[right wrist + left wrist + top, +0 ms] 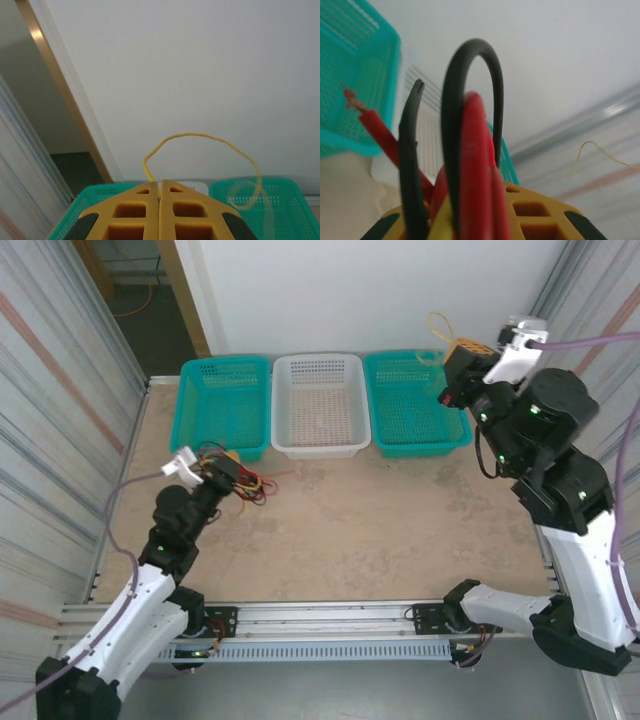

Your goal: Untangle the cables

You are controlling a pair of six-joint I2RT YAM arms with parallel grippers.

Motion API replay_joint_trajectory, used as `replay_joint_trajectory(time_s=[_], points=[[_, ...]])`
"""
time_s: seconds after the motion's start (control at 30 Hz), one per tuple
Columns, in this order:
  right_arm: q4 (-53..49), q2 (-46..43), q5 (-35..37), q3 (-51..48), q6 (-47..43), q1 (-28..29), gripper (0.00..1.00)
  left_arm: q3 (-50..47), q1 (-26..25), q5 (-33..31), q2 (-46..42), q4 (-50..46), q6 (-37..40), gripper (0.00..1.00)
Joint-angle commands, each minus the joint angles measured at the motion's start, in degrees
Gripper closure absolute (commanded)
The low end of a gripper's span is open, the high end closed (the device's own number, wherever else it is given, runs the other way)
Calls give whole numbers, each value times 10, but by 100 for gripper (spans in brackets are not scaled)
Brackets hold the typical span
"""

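While aloft, right end effector (clamped tight) on yellow cable

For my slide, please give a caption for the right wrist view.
Shut right claw pinches a thin yellow wire looping above a teal plastic basket.

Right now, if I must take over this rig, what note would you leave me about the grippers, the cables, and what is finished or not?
Grippers: the left gripper is shut on a bunch with the red cable and the black cable, above the table beside the left teal basket. The right gripper is shut on a yellow cable, raised by the right teal basket.
Done: one yellow cable is apart from the others.
Left: separate red, black and the other yellow, then probably set each cable down.
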Motion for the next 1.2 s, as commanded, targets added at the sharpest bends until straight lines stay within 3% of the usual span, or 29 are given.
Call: replay_joint_trajectory(time_s=[0.0, 0.13, 0.23, 0.33, 0.43, 0.7, 0.87, 0.93, 1.0, 1.1, 1.17], points=[[-7, 0, -29, -8, 25, -5, 100, -37, -91, -105, 20, 61, -21, 100], [-7, -1, -43, -21, 34, -7, 100, -38, -180, -176, 109, 101, -41, 100], [-10, -3, -54, -27, 36, -8, 100, 9, -199, -137, 183, 82, -45, 96], [-12, -1, -65, -30, 41, -11, 100, 91, -235, -140, 230, -58, -28, 40], [-13, 4, -81, -31, 43, -11, 100, 149, -259, -148, 258, -166, -9, 2], [-11, 8, -125, -48, 40, -12, 100, 227, -259, -155, 246, -404, 16, 1], [-6, 14, -196, -53, 37, -12, 100, 295, -252, -193, 183, -527, 103, 6], [10, 12, -230, -66, 39, -12, 100, 322, -220, -137, 145, -508, 145, 15], [28, 13, -258, -78, 47, -13, 100, 348, -165, -14, 115, -440, 164, 20], [44, 22, -290, -87, 63, -11, 100, 410, -111, 107, 125, -370, 152, 18], [59, 28, -304, -98, 72, -6, 100, 471, -106, 138, 155, -367, 147, 13]])
